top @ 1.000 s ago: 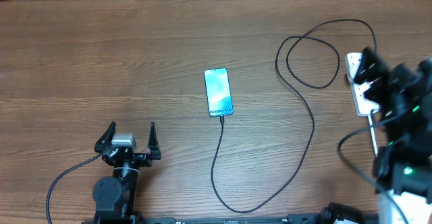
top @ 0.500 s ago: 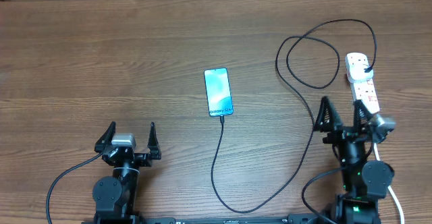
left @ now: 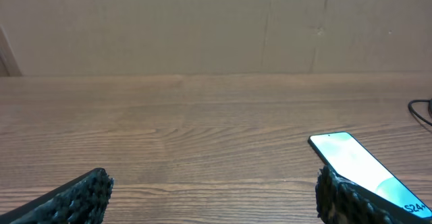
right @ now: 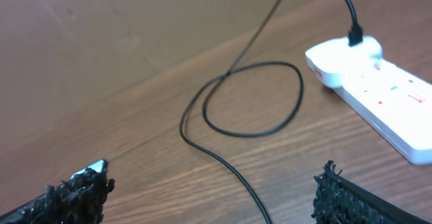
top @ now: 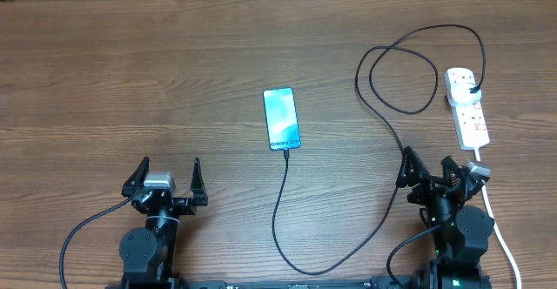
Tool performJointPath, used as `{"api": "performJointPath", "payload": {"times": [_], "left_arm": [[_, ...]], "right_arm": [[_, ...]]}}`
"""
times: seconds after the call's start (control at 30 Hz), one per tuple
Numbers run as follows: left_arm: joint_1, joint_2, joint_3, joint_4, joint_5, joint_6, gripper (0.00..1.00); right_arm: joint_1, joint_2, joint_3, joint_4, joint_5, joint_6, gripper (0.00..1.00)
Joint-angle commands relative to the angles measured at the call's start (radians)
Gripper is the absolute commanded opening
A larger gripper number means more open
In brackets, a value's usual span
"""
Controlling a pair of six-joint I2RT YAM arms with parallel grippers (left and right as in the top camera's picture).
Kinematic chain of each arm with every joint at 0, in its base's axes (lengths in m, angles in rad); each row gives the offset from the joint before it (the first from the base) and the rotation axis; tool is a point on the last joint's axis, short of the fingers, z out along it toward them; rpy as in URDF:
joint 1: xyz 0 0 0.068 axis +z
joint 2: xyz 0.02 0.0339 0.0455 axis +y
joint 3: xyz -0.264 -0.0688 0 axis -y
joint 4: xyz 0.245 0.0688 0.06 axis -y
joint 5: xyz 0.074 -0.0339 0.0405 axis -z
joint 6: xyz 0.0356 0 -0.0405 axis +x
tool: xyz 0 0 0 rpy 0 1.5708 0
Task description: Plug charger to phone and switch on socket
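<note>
1. Left gripper (top: pixel 170 169), near edge of wood table (top: pixel 104 63), L side: fingers spread wide, empty.
2. Right gripper (top: pixel 427 167), near edge, R side: fingers spread, empty.
3. Charger (top: pixel 277 211): thin black cable dips from phone toward near edge, then climbs R w/ one coil.
4. Phone (top: pixel 281 118): flat mid-table, light blue screen up; cable tip meets its near end.
5. Socket (top: pixel 467 108): white strip far R, beyond right gripper; white plug head (top: pixel 471 87) in farthest outlet. Switch state: can't tell.

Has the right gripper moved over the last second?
Yes. The right gripper has drawn back from over the socket toward the near edge of the table, and now sits open, just short of the socket.
</note>
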State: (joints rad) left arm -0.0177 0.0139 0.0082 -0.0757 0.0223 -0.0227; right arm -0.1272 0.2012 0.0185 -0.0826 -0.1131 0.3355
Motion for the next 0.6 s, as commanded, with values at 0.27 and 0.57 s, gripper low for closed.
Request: {"api": "performJointPath", "payload": {"times": [0.27,0.57], "left_arm": [[0.006,-0.010,-0.003,-0.002,-0.003,-0.007,1.00],[0.006,-0.010,-0.003,-0.002,-0.003,-0.007,1.00]], "right_arm": [[0.030,-0.153,-0.010,0.002,0.033,-0.160,1.00],[0.033,-0.199,-0.011,0.008,-0.031,-0.327,1.00]]}}
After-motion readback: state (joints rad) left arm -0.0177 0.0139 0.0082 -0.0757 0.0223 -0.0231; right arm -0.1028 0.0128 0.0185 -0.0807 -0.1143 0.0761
